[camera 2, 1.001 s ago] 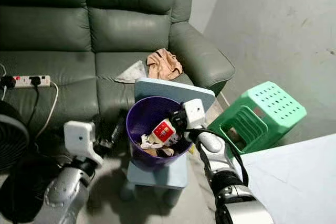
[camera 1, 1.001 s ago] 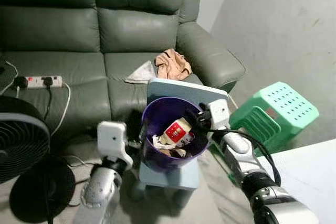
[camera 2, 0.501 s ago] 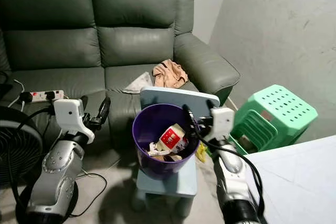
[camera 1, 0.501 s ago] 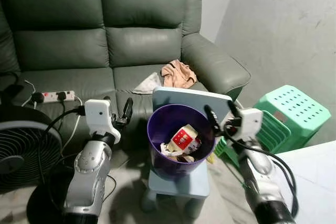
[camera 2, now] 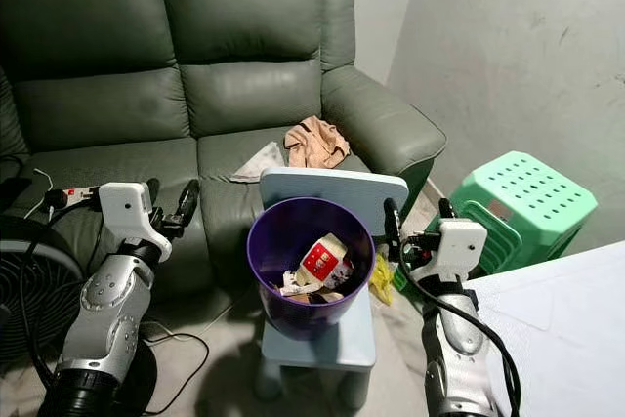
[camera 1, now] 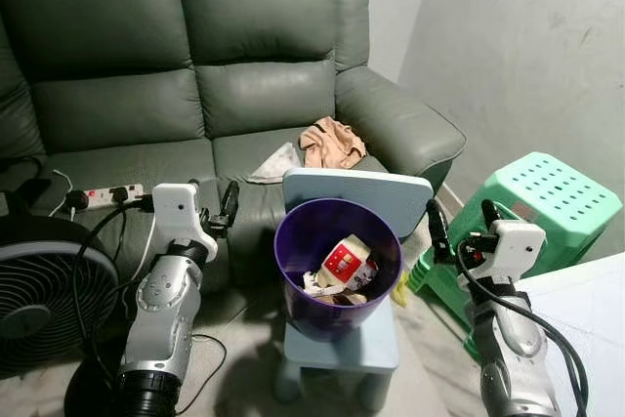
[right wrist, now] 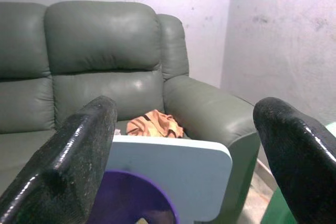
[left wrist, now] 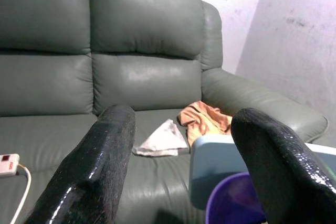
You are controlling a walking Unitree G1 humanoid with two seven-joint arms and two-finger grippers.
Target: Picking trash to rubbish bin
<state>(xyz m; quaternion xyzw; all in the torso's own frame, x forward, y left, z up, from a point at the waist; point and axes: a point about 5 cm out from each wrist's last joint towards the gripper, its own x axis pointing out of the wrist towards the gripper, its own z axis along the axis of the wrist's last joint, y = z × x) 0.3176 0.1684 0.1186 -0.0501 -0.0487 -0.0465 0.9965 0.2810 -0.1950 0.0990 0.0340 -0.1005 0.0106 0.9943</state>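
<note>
Grey-green leather sofa point(camera 1: 195, 75) occupies the back of the room, against a pale concrete wall point(camera 1: 527, 46). On its seat lie a crumpled tan cloth point(camera 1: 332, 141), a flat grey-white piece of paper or cloth point(camera 1: 273, 163) just beside it, and a white power strip point(camera 1: 105, 193) with black plugs and trailing cable.

A purple rubbish bin point(camera 1: 337, 256) stands on a small pale-blue stool point(camera 1: 347, 344) in front of the sofa, with a pale-blue board point(camera 1: 359, 192) upright directly behind it. Trash sits inside the bin: a red-and-white carton point(camera 1: 344, 261) lying on crumpled wrappers point(camera 1: 317, 285). A yellow scrap point(camera 1: 400, 288) lies on the floor between the stool and a green plastic stool point(camera 1: 532, 212). A black fan point(camera 1: 44, 300) stands at the robot's left. A white sheet point(camera 1: 586, 310) covers the lower right corner.

Left gripper point(camera 1: 213, 204) is raised beside the bin on the robot's left, fingers spread apart and empty. Right gripper point(camera 1: 459, 227) is raised beside the bin on the robot's right, in front of the green stool, fingers likewise spread and holding nothing.
</note>
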